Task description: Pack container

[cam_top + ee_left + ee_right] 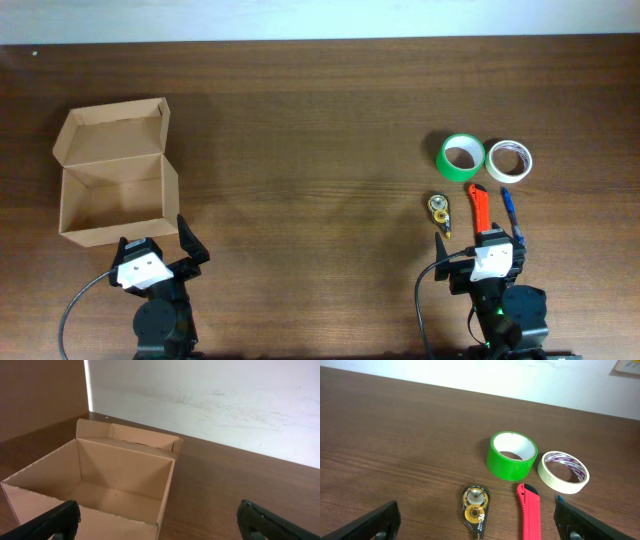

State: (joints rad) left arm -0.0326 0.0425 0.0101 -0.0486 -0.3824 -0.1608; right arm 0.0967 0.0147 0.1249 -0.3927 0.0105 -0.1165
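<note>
**Container open on the left of the table**

Container [110, 190], a brown cardboard box, stands on the table [320, 120] at its left side, with the lid flap open and folded back. The left gripper [158, 517] hangs just in front of it, jaws wide apart. The right gripper [476, 512] is well apart on the right, jaws also spread wide. Before it lie green tape [507, 465], white tape [555, 480] just beside it, a red cutter [530, 515], a blue pen [507, 203] and a small correction roller [438, 208].

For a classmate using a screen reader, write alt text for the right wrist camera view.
A green tape roll stands beside a cream tape roll on a dark wooden table, with a red utility knife and a black-and-gold correction tape dispenser nearer the camera.
</note>
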